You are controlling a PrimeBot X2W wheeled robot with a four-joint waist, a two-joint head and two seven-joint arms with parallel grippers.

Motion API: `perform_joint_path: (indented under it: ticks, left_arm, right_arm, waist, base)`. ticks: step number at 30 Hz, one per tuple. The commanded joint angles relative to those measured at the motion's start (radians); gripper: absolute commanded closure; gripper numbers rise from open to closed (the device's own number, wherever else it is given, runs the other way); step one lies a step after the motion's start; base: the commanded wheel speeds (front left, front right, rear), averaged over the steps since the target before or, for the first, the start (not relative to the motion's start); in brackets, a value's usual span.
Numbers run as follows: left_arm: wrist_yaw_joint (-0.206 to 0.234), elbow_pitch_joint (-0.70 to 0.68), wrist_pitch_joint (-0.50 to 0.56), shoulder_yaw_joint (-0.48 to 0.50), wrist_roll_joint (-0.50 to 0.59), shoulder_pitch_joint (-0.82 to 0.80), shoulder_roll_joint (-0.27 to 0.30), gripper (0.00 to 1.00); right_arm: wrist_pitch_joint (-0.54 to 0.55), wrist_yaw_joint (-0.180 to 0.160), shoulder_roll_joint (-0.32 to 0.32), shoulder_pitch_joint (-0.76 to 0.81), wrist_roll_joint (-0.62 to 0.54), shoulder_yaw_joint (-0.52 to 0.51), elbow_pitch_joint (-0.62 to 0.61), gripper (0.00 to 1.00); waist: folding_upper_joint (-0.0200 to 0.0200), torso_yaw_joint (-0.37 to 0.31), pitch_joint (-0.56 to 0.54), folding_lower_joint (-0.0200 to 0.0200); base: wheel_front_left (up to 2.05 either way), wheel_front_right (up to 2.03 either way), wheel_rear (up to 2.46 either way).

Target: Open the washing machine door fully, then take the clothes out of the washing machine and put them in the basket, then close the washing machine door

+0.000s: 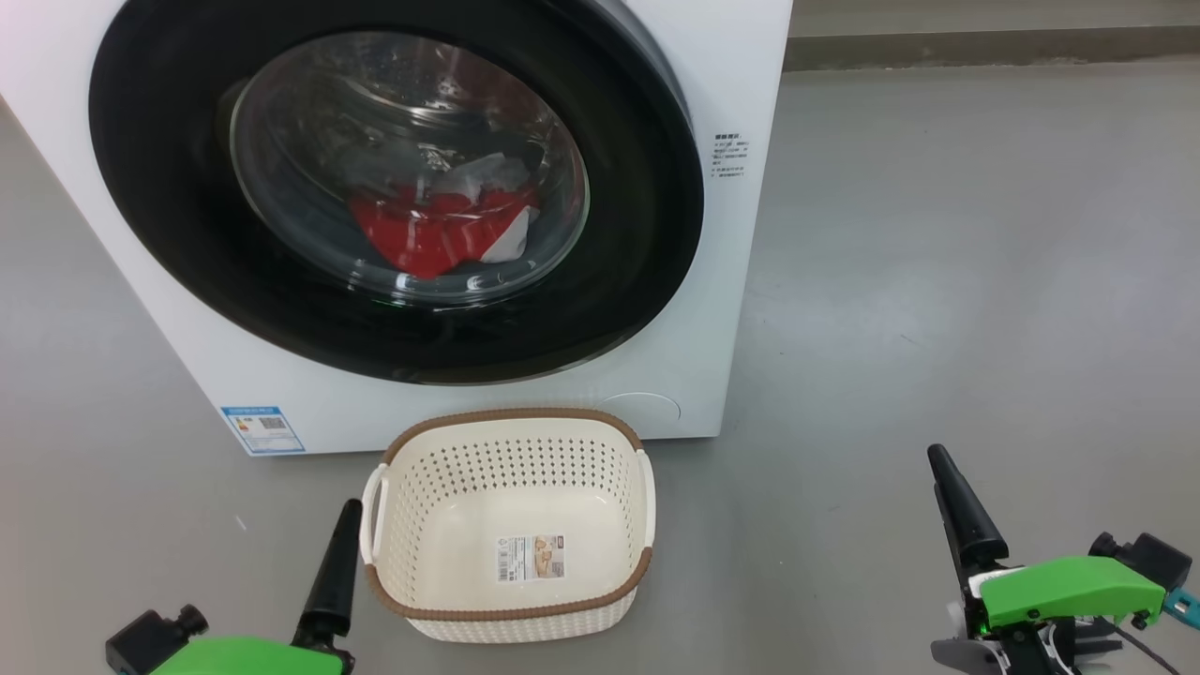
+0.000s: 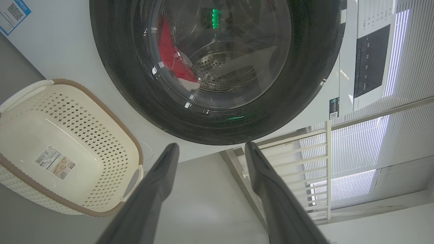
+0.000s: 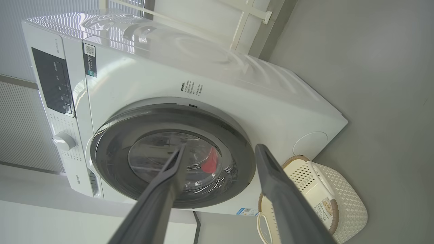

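Note:
The white washing machine [image 1: 741, 309] fills the upper left of the head view. Its round black-rimmed door [image 1: 159, 187] lies nearly flat against the front, with a thin gap on its right side. Red and white clothes [image 1: 427, 234] show through the glass, low in the drum. The cream basket [image 1: 511, 414] stands empty on the floor just before the machine. My left gripper [image 1: 342, 534] is open beside the basket's left handle. My right gripper [image 1: 956, 506] is open, well off to the right. Both wrist views look at the door [image 2: 118, 67] [image 3: 112, 145] between open, empty fingers.
Grey floor [image 1: 937, 281] stretches to the right of the machine, ending at a low ledge [image 1: 984, 42] at the back. The machine's dark control panel [image 3: 51, 81] and knob [image 3: 62, 140] sit above the door. A white-framed window with blinds [image 2: 356, 162] is behind.

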Motion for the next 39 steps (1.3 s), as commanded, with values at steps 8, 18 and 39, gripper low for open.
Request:
perform_joint_path:
  ticks: [8,18,39]
  left_arm:
    - [-0.006,-0.045,-0.05,-0.01,0.238,-0.083,0.007,0.0]
    - [0.007,-0.055,-0.08,-0.024,0.405,-0.1,0.009,0.0]
    - [0.054,0.003,-0.142,-0.054,0.722,-0.141,0.011,0.0]
  right_arm:
    - [-0.048,0.0,-0.008,-0.095,-0.203,0.021,-0.014,0.0]
    - [-0.078,0.0,-0.01,-0.116,-0.341,0.034,-0.006,0.0]
    - [-0.139,0.0,-0.013,-0.153,-0.655,0.049,0.009,0.0]
  waist:
    - [-0.0001,-0.003,-0.005,-0.0001]
    - [-0.0001,-0.006,-0.009,-0.0001]
    - [-0.0001,-0.012,-0.016,-0.0001]
  base:
    - [0.0,0.0,0.0]
    - [0.0,0.0,0.0]
    - [0.0,0.0,0.0]
